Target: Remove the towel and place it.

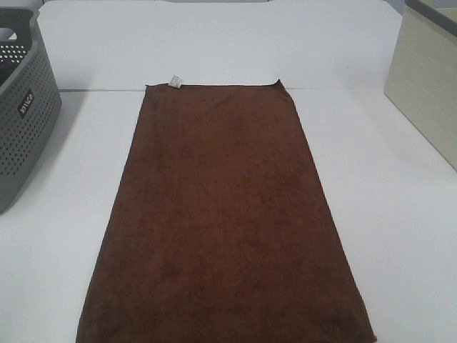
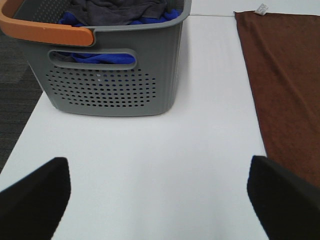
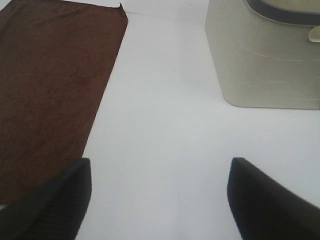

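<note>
1. At the left edge of the high view we see a grey basket [image 1: 21,107], perforated, cut off by the frame, standing on the white table [image 1: 400,214].
2. In the left wrist view the basket [image 2: 110,80] fills the upper left; it has an orange handle [image 2: 47,31] and holds blue cloth [image 2: 100,57] with grey cloth [image 2: 117,10] on top.
3. Our left gripper [image 2: 159,197] shows as two dark fingers [image 2: 32,200] in the lower corners of its view, spread wide with only bare table between them; it has hold of nothing.
4. The towel [image 1: 225,221] lies flat and spread out down the centre of the high view, running from the upper part of the frame to the bottom edge, where it is cut off. It is dark brown and unfolded.
5. A small white tag [image 1: 174,81] sits on its far short edge, near the upper left corner of the cloth.
6. The towel lies apart from the basket, with bare table between.
7. Our right gripper [image 3: 160,200] likewise shows two dark fingers [image 3: 265,200] in the lower corners of its view, wide apart and empty. The towel [image 3: 50,90] fills the left of that view, passing behind the left finger.
8. At the upper right of the high view stands a cream bin [image 1: 425,86], clear of the towel; the right wrist view shows it [image 3: 265,60] in its upper right.
</note>
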